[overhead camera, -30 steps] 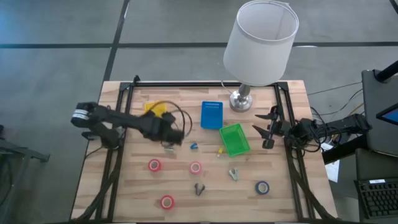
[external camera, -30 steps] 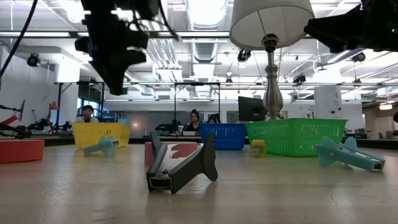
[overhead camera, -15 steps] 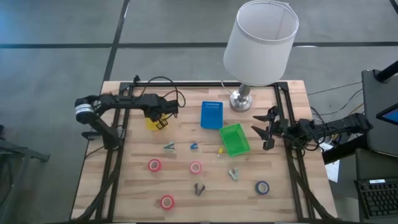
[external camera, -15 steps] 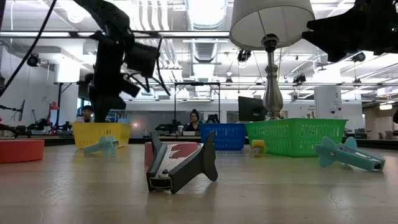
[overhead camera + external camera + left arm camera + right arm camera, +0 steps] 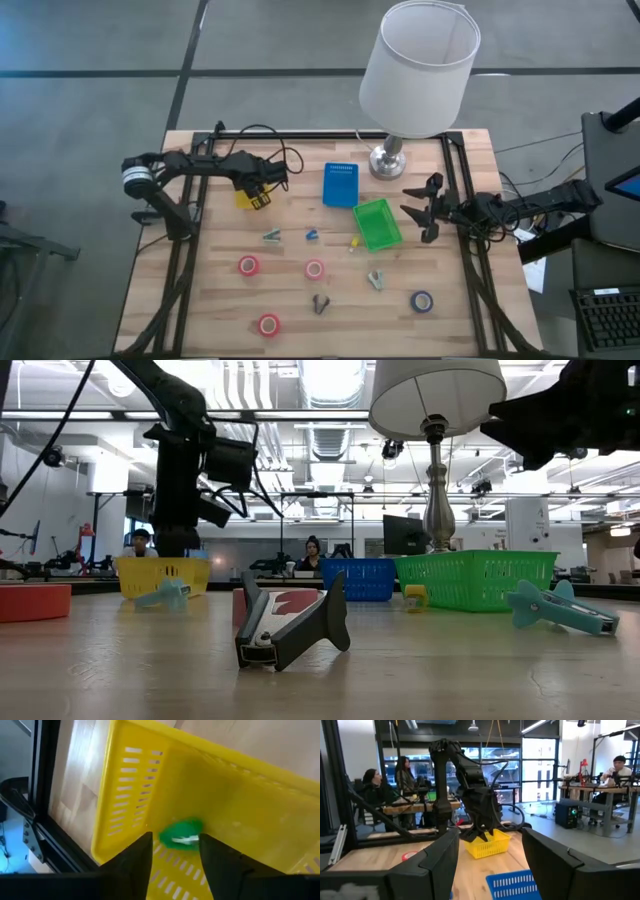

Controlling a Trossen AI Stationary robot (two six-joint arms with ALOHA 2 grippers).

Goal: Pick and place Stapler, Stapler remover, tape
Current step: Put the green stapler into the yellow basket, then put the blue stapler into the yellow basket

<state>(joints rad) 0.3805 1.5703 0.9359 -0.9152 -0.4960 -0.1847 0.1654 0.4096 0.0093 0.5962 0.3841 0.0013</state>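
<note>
Now the left gripper [image 5: 172, 851] hangs over the yellow tray [image 5: 250, 187], fingers parted around a small green stapler lying inside; letting go low and lifting straight should keep it there, while the right gripper [image 5: 425, 210], spread and empty, waits beyond the green tray [image 5: 377, 223].

The left arm reaches in from the left edge of the bench, lying almost level across its far-left part, elbow bent, with its wrist turned downward. The left hand [image 5: 262, 186] hangs low with its fingers [image 5: 132, 865] parted. The right arm comes in from the right side, stretched nearly level and raised off the bench surface. The right hand [image 5: 420, 210] points toward the middle of the bench, its two fingers [image 5: 432, 865] spread wide apart, gripping nothing.
</note>
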